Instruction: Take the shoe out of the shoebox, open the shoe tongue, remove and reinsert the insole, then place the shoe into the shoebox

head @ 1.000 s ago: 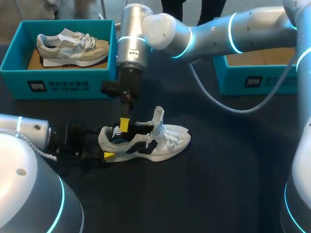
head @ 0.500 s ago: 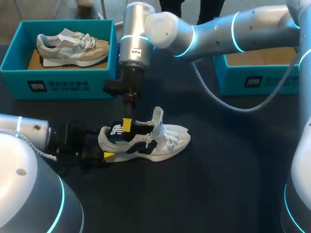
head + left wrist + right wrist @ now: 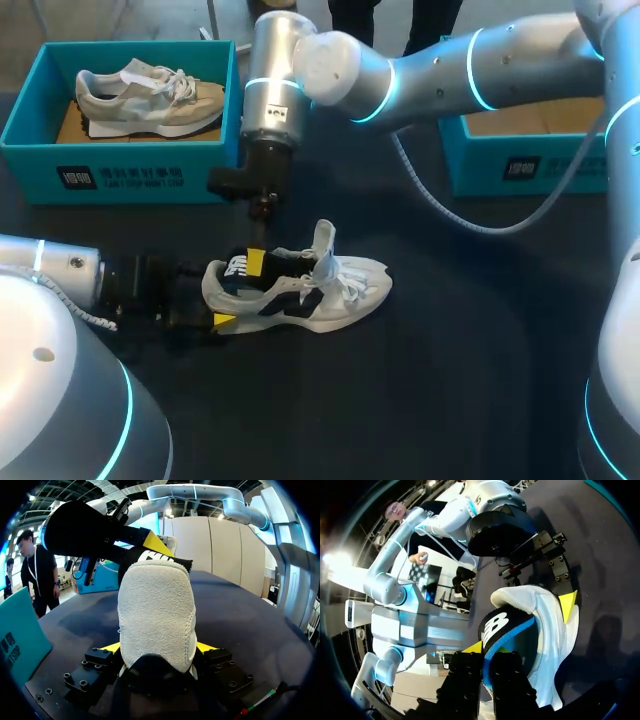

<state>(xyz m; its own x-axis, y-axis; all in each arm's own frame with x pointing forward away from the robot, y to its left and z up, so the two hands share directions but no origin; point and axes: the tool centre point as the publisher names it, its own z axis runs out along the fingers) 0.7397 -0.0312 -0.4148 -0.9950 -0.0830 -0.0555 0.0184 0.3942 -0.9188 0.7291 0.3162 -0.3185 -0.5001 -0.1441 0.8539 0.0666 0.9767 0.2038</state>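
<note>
A white shoe (image 3: pixel 320 290) stands upright on the dark table, toe to the right, tongue standing up. My left gripper (image 3: pixel 222 298) comes in low from the left and is shut on the shoe's heel (image 3: pixel 156 610), a yellow fingertip (image 3: pixel 111 647) pressed against each side. From above, my right gripper (image 3: pixel 255 262) is shut on the heel end of the black insole (image 3: pixel 507 630), which has a blue edge and a white logo. That end stands up out of the shoe's opening (image 3: pixel 555 645). The rest of the insole is hidden inside the shoe.
A teal shoebox (image 3: pixel 120 175) at the back left holds a beige shoe (image 3: pixel 150 95). A second teal box (image 3: pixel 520 165) stands at the back right, under my right arm. The dark table in front of the shoe is bare.
My right gripper has closed on the insole's heel end. The left gripper and the shoe have stayed put.
</note>
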